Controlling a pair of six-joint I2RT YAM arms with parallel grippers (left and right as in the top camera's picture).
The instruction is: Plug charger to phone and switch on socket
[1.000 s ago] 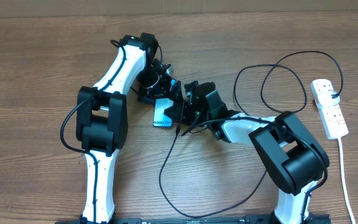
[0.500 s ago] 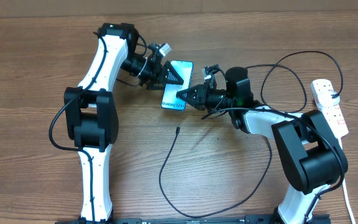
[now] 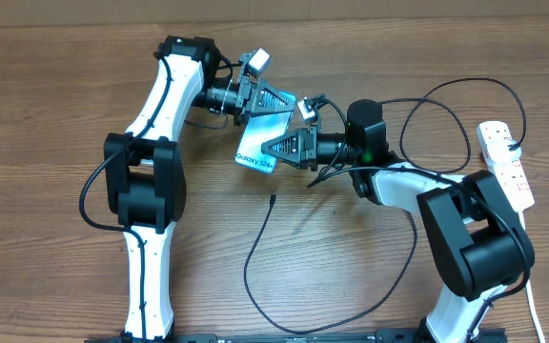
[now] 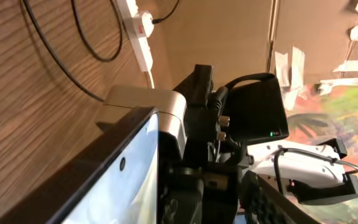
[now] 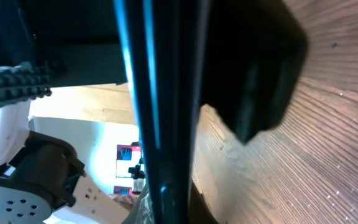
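Charger tip (image 3: 271,198): loose on worktop, nearest the bases.
Phone (image 3: 265,129): lifted, tilted, between both arms.
Right end effector (image 3: 273,149): clamped on phone's edge.
Left end effector (image 3: 279,100): at phone's top; grip unclear, perhaps half-closed.
Advice: steady phone first, port towards tip.

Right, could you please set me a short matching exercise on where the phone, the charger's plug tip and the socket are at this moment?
Things:
1. phone
2. charger's plug tip
3. socket

Places:
A. flat near the right edge of the table
B. loose on the table, plugged into nothing
C. tilted, between the left gripper and the right gripper

Pairs: 1-C; 2-B; 3-A
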